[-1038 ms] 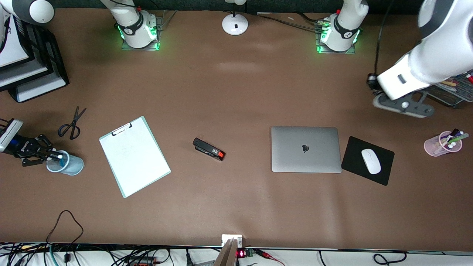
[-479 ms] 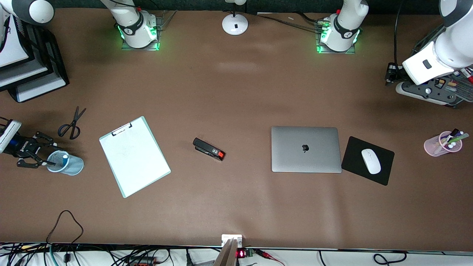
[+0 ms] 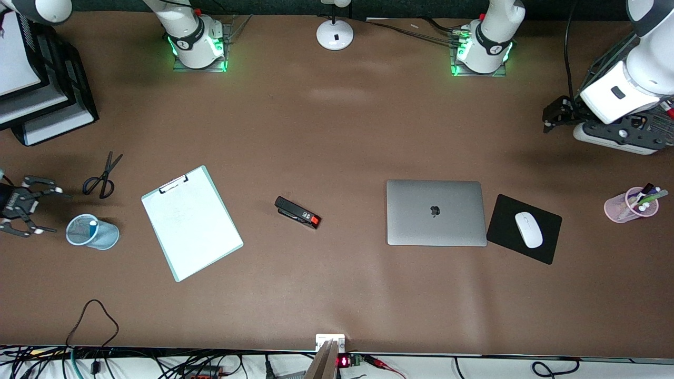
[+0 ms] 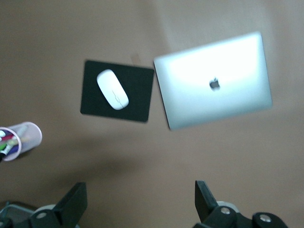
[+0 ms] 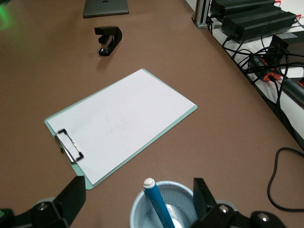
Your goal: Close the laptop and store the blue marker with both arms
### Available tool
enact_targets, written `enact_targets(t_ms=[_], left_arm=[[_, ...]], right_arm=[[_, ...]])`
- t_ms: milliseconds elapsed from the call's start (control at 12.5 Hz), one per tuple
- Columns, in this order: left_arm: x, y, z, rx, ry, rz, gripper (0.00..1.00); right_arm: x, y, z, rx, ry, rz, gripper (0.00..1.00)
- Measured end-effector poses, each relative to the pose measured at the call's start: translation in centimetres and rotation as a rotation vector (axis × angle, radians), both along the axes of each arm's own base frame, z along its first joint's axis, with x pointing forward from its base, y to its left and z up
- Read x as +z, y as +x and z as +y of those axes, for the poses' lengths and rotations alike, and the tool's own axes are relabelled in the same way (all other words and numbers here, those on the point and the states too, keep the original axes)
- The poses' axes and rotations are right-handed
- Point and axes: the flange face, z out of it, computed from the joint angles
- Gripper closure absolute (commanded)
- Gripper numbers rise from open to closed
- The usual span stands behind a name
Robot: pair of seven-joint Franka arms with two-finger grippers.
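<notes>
The silver-grey laptop (image 3: 436, 212) lies shut on the table, logo up; the left wrist view shows it too (image 4: 213, 80). The blue marker (image 5: 156, 202) stands in a pale blue mesh cup (image 3: 100, 238), white cap end up (image 3: 93, 223). My right gripper (image 3: 46, 210) hangs open just beside that cup, toward the right arm's end of the table, with nothing between its fingers (image 5: 137, 192). My left gripper (image 3: 550, 116) is open and empty over bare table at the left arm's end (image 4: 141, 204).
Scissors (image 3: 102, 176) lie near the cup, a clipboard (image 3: 191, 223) and a stapler (image 3: 297, 212) between cup and laptop. A black mouse pad (image 3: 503, 218) with a white mouse (image 3: 528, 229) sits beside the laptop. A pink pen cup (image 3: 629, 206) and paper trays (image 3: 47, 105) stand at the table's ends.
My right gripper opened, let go of the marker, which stays in the cup, and drew back from it. My left gripper opened and its arm swung toward its own end of the table.
</notes>
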Motion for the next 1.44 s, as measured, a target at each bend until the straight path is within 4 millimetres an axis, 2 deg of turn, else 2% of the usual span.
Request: enact_targets(t_ms=[239,639,878,1118,1357,1437], left_arm=[[0.3,0.4,0.4,0.017,-0.003,-0.033,0.00],[0.0,0.0,0.4,0.018,0.000,-0.001,0.00],[0.0,0.0,-0.1,0.010,0.000,-0.002,0.00],[0.0,0.0,-0.3,0.012,0.000,-0.002,0.00],[0.0,0.0,-0.3,0.017,0.000,-0.002,0.00],[0.1,0.0,-0.3,0.018,0.000,-0.003,0.00]], right_arm=[[5.7,-0.1,1.6,-0.012,-0.041,0.041,0.00],[11.7,0.5,6.6,-0.018,-0.099,0.112,0.00],[15.7,1.0,10.9,-0.047,-0.152,0.166,0.00],[19.2,2.3,16.3,-0.063,-0.240,0.218,0.00],[19.9,3.3,22.5,-0.081,-0.308,0.286,0.00],[19.9,3.4,23.8,-0.092,-0.324,0.306,0.00]])
